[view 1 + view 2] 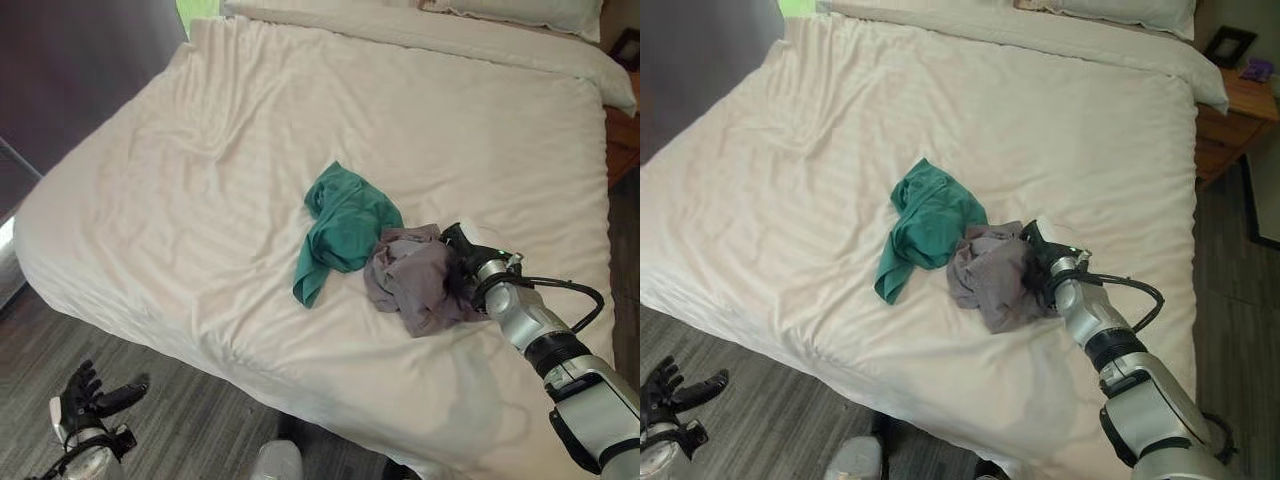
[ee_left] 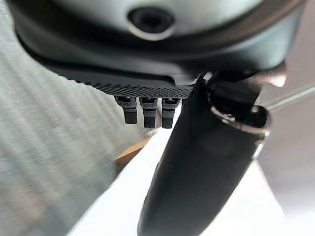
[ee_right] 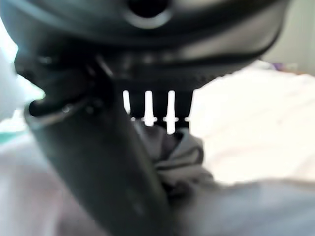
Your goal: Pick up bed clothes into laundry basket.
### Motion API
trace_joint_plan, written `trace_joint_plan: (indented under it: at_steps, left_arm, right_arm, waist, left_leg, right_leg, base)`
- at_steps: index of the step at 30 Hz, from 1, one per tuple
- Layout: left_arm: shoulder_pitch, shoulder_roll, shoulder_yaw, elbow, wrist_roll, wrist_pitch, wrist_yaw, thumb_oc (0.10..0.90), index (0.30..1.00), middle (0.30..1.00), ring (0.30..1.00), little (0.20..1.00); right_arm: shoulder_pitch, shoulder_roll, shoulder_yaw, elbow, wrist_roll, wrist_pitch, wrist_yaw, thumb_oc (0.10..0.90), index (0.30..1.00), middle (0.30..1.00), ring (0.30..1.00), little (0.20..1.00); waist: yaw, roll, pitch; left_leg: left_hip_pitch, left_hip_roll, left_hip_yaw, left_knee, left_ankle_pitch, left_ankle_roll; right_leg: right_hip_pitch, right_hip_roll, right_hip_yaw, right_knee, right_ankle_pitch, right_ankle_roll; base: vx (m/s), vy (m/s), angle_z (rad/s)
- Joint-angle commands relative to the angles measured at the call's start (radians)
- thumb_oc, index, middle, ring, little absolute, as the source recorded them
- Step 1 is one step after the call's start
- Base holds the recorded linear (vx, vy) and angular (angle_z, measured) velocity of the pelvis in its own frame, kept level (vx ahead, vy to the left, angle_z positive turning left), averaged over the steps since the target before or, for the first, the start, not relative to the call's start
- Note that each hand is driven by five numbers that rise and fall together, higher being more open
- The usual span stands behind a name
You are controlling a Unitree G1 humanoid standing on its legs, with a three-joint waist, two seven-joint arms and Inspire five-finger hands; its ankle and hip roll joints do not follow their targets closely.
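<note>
A teal-green garment (image 1: pixel 345 225) lies crumpled near the middle of the white bed (image 1: pixel 200 200). Just to its right a grey garment (image 1: pixel 415 280) sits bunched up, touching the green one. My right hand (image 1: pixel 462 252) reaches in from the right and is buried in the grey garment's right edge. In the right wrist view its fingers (image 3: pixel 147 105) and thumb (image 3: pixel 98 162) curl around a bunched fold of grey cloth (image 3: pixel 182 157). My left hand (image 1: pixel 88 395) hangs low over the floor by the bed's near corner, fingers spread and holding nothing.
A pillow (image 1: pixel 520 12) lies at the head of the bed. A wooden nightstand (image 1: pixel 1230 115) with a dark picture frame (image 1: pixel 1230 45) stands at the far right. Grey plank floor (image 1: pixel 200 420) runs along the bed's near edge, and a dark wall (image 1: pixel 70 70) stands to the left.
</note>
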Motion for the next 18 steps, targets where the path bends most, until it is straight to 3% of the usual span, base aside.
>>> trace_joint_plan:
  at_steps: [1,2,8,9,10,15,16,17,18]
  left_arm:
    - [-0.200,0.152,-0.069,-0.071,0.048,-0.095,0.084,0.800,0.900,0.900,0.900,0.900]
    - [-0.204,0.151,-0.072,-0.071,0.050,-0.094,0.086,0.800,0.900,0.900,0.900,0.900]
    - [-0.312,0.182,-0.120,-0.159,0.129,-0.067,0.112,0.800,0.900,0.900,0.900,0.900]
    - [-0.380,0.488,-0.063,-0.216,0.305,-0.051,0.158,0.800,0.900,0.900,0.900,0.900]
    - [-0.279,0.549,0.004,-0.229,0.347,-0.032,0.097,0.800,0.900,0.900,0.900,0.900]
    - [-0.173,0.551,0.065,-0.286,0.384,-0.039,0.058,0.800,0.900,0.900,0.900,0.900]
    - [-0.108,0.591,0.122,-0.298,0.431,-0.028,0.047,0.800,0.900,0.900,0.900,0.900]
    - [-0.103,0.592,0.124,-0.302,0.432,-0.028,0.046,0.800,0.900,0.900,0.900,0.900]
    - [-0.211,0.388,-0.009,-0.246,0.338,0.016,0.114,0.800,0.900,0.900,0.900,0.900]
  right_arm:
    - [-0.082,-0.083,-0.104,-0.263,0.039,-0.022,-0.112,0.400,0.300,0.300,0.300,0.300]
    - [-0.077,-0.086,-0.109,-0.270,0.038,-0.019,-0.110,0.400,0.300,0.300,0.300,0.300]
    - [-0.020,-0.208,-0.264,-0.582,0.050,-0.025,-0.136,0.400,0.300,0.300,0.300,0.300]
    - [-0.024,-0.265,-0.269,-0.633,0.088,-0.059,-0.114,0.400,0.300,0.300,0.300,0.300]
    - [0.091,-0.329,-0.405,-0.721,0.077,-0.071,-0.133,0.400,0.300,0.300,0.300,0.300]
    - [0.280,-0.385,-0.594,-0.789,0.108,-0.091,-0.152,0.400,0.300,0.300,0.300,0.300]
    - [0.380,-0.409,-0.685,-0.817,0.118,-0.102,-0.146,0.400,0.300,0.300,0.300,0.300]
    - [0.393,-0.405,-0.695,-0.824,0.119,-0.103,-0.145,0.400,0.300,0.300,0.300,0.300]
    - [0.380,-0.338,-0.648,-0.834,0.110,-0.098,-0.153,0.400,0.300,0.300,0.300,0.300]
  waist:
    - [-0.057,-0.075,-0.030]
    - [-0.055,-0.074,-0.029]
    - [-0.139,-0.062,-0.059]
    - [-0.150,-0.046,-0.070]
    - [-0.164,-0.036,-0.071]
    - [-0.189,-0.032,-0.085]
    - [-0.196,-0.028,-0.089]
    - [-0.194,-0.031,-0.091]
    - [-0.231,-0.049,-0.094]
  left_leg:
    - [0.045,0.004,0.079,0.002,-0.082,-0.035]
    - [0.045,0.004,0.079,0.002,-0.082,-0.035]
    - [0.078,0.023,0.123,0.001,-0.089,-0.036]
    - [0.092,0.025,0.132,0.002,-0.098,-0.040]
    - [0.100,0.025,0.136,0.001,-0.101,-0.040]
    - [0.106,0.030,0.144,0.001,-0.101,-0.040]
    - [0.113,0.034,0.153,0.001,-0.103,-0.041]
    - [0.114,0.035,0.154,0.001,-0.104,-0.041]
    - [0.127,0.036,0.166,0.002,-0.113,-0.041]
  right_leg:
    - [0.105,-0.068,-0.012,0.013,-0.124,0.068]
    - [0.105,-0.068,-0.012,0.013,-0.124,0.068]
    - [0.086,-0.078,0.032,0.013,-0.109,0.076]
    - [0.089,-0.080,0.038,0.013,-0.111,0.081]
    - [0.086,-0.085,0.043,0.013,-0.102,0.088]
    - [0.072,-0.083,0.055,0.013,-0.086,0.089]
    - [0.066,-0.083,0.064,0.013,-0.082,0.092]
    - [0.066,-0.082,0.065,0.013,-0.082,0.092]
    - [0.067,-0.085,0.074,0.013,-0.085,0.094]
  base:
    - [0.01,-0.008,-0.04]
    - [0.01,-0.003,-0.04]
    - [0.00,0.008,-0.30]
    - [0.04,0.048,-0.41]
    - [0.03,0.045,-0.45]
    - [-0.01,0.016,-0.23]
    - [-0.01,0.021,-0.15]
    - [0.03,0.019,-0.19]
    - [0.05,-0.016,-0.22]
